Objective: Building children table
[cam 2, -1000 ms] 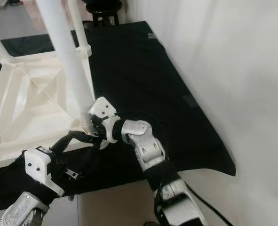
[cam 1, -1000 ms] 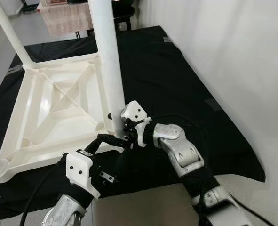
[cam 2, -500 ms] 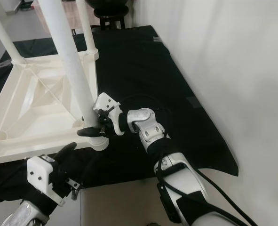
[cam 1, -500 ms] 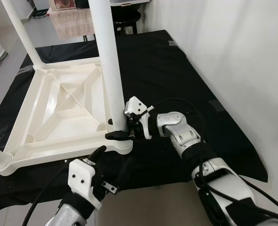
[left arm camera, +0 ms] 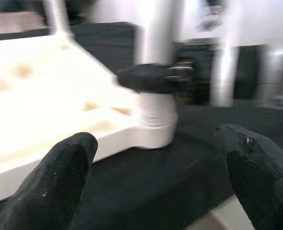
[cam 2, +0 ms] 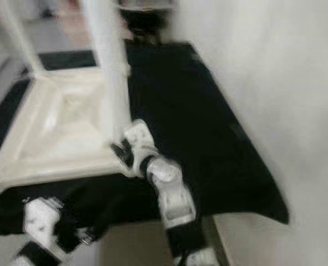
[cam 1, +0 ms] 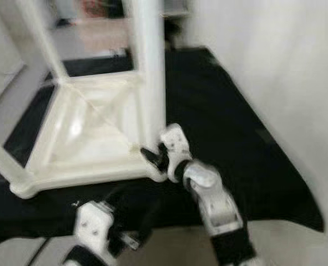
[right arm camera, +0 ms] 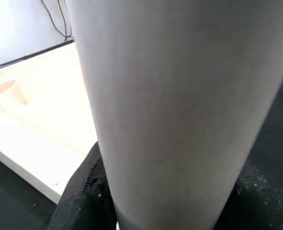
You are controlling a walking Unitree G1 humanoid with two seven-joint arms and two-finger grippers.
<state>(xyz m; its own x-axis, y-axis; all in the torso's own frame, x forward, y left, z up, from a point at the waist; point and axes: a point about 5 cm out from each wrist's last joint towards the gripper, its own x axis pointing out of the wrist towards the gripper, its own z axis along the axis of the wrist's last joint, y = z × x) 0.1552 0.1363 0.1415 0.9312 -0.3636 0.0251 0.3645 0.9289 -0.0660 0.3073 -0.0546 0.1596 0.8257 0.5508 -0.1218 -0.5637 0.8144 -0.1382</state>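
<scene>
Table [cam 1: 91, 138] lies upside down on a black mat [cam 1: 219, 111], right claw [cam 1: 154, 158] pinching the near leg [cam 1: 148, 72] at its socket, left claw [left arm camera: 160, 172] spread nearby; next, press the leg home.

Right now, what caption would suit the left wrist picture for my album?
Open left gripper faces the upturned white plastic table while the right gripper clasps its white tubular leg.

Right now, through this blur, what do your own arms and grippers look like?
Both arms are silver with black joints. The right gripper has long black fingers behind a white wrist housing. The left gripper shows two black, grainy-textured fingers; its wrist carries a white block with small dark dots, and a black cable trails beside that arm. Finer markings are too blurred to read.
</scene>
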